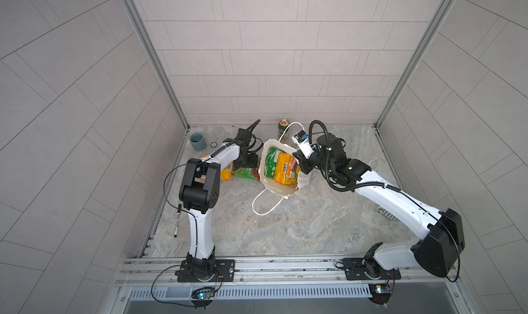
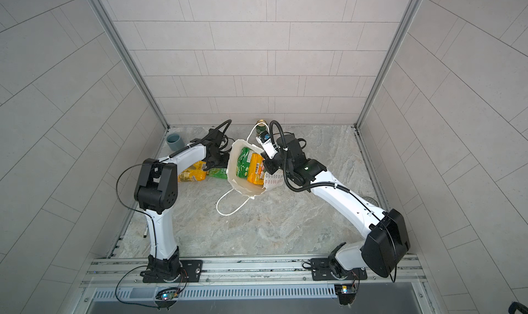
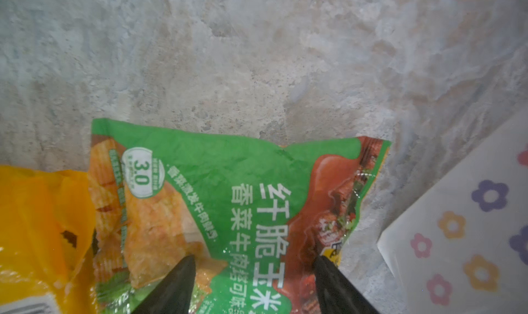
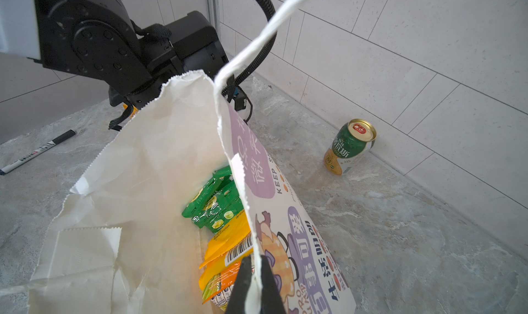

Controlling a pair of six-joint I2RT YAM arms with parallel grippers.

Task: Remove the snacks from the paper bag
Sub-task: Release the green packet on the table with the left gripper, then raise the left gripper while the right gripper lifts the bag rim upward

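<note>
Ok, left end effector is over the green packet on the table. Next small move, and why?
Probably lift the left end effector clear and swing it to the paper bag mouth: its jaws stand apart over the green packet, out on the table, the right end effector pinches the bag's rim, and packets sit inside.

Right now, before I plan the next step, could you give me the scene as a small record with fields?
paper bag: standing, mouth open
right tool: shut on the bag's rim
left tool: open, above the outer green packet
snacks outside: outer green packet and yellow packet, lying on the table beside the bag
snacks inside: inner green packet, orange packet, more partly hidden
other things: can, cup, pen
task state: not finished
</note>
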